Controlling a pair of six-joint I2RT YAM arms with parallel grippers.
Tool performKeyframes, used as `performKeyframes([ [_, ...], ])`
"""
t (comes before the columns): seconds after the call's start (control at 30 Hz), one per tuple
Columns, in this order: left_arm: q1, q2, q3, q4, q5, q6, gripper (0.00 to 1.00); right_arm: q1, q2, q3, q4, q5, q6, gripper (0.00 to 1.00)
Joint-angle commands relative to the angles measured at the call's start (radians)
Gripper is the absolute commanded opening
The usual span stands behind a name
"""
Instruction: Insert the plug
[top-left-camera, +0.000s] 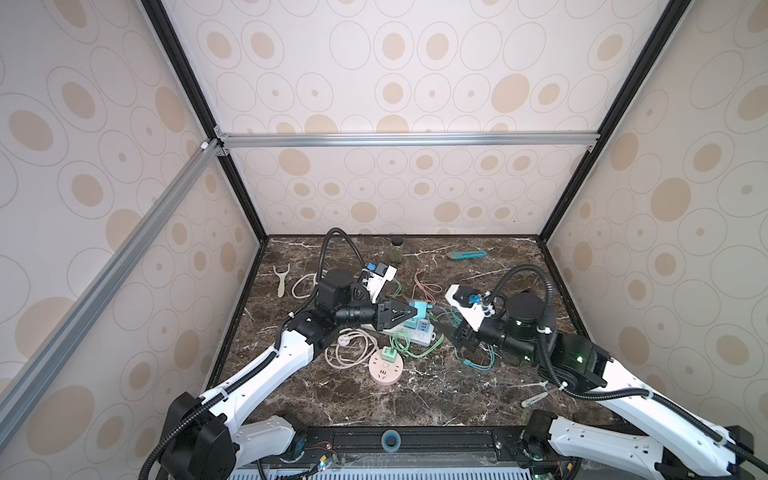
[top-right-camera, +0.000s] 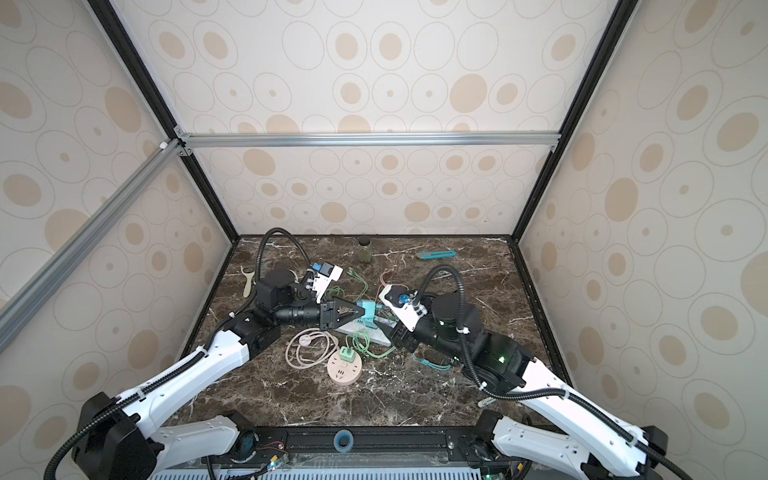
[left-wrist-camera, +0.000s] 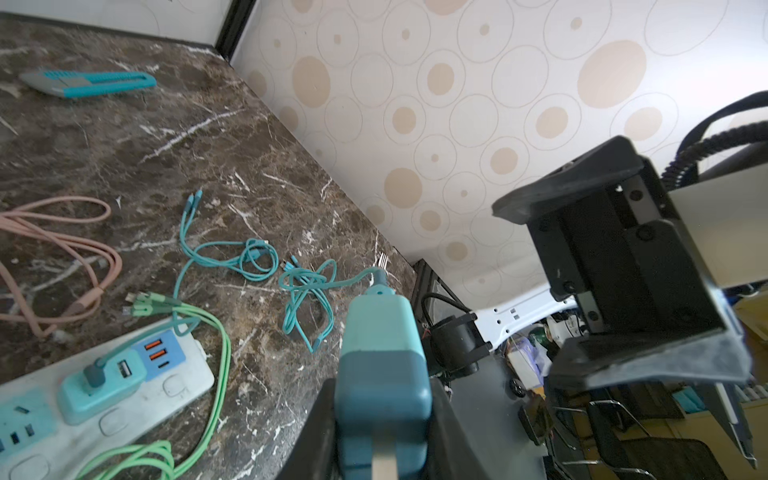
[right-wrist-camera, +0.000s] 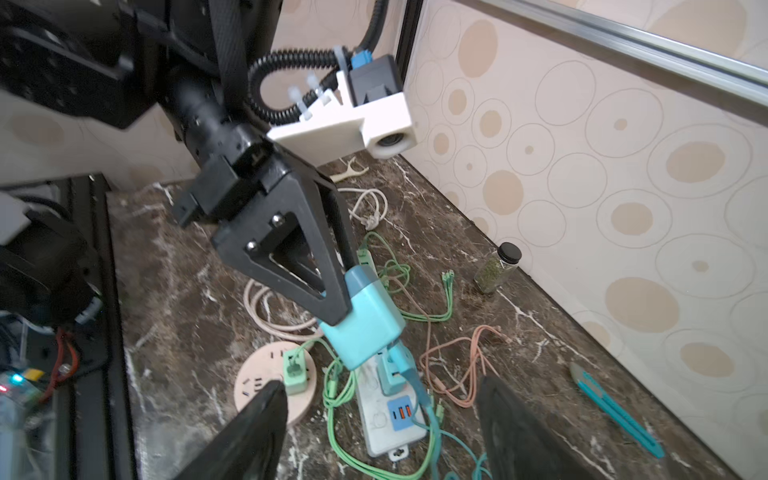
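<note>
My left hand is clamped on the teal plug, a finger on each flat side. It holds the plug in the air high above the white power strip, clear of the counter. A teal cable runs from the plug's end down past the power strip. My right hand stands wide with nothing between its fingers, just to the right of the power strip and pointed toward it.

The power strip lies on a counter of dark brown marble streaked with white veins. A smaller teal adapter and a blue USB block sit in the power strip, and green cables loop over and beside it. Just in front of the power strip lies a round pink socket with a green adapter in it. Well behind the power strip, near the back wall, stands a small jar with a black lid. Behind and to the right of the power strip lies a teal box cutter. Cream wallpaper with beige ovals covers the three walls, framed by black posts and silver rails.
</note>
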Motion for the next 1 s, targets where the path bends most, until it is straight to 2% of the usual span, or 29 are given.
performKeyframes([
  [0.0,0.005,-0.004,0.041,0.158,-0.028,-0.024,0.0,-0.048,-0.024,-0.053,0.06,-0.232,0.271,0.74],
  [0.13,0.005,-0.031,0.012,0.329,-0.034,-0.064,0.0,-0.098,-0.021,-0.162,0.278,-0.43,0.47,0.67],
  [0.3,0.005,-0.061,0.008,0.395,-0.05,-0.064,0.0,-0.156,0.024,-0.249,0.547,-0.562,0.652,0.68],
  [0.53,0.005,-0.093,-0.056,0.566,-0.004,-0.131,0.0,-0.231,0.066,-0.264,0.764,-0.645,0.756,0.7],
  [0.7,0.005,-0.11,-0.075,0.608,0.025,-0.15,0.0,-0.276,0.1,-0.26,0.906,-0.695,0.838,0.7],
  [0.97,0.005,-0.111,-0.111,0.767,0.056,-0.229,0.0,-0.275,0.189,-0.204,0.989,-0.782,0.878,0.67],
])
